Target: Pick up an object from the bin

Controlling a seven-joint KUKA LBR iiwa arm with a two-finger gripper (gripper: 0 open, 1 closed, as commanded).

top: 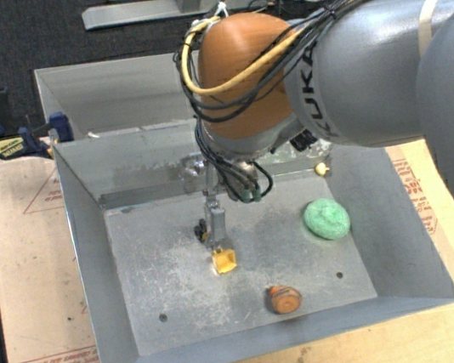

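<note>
My gripper (215, 230) reaches down into the middle of the bin, below the orange wrist cover. A small yellow block (224, 260) lies right under its tip, touching it or nearly so. I cannot make out whether the block is gripped. A green rounded lump (326, 219) rests on the bin floor to the right of the gripper. A brown-orange roundish piece (284, 299) lies near the front wall, below and right of the yellow block.
A tiny yellowish bit (321, 169) sits at the back right of the floor, under the arm. The arm and its cables hang over the bin's back right. Bare floor stretches to the left of the gripper.
</note>
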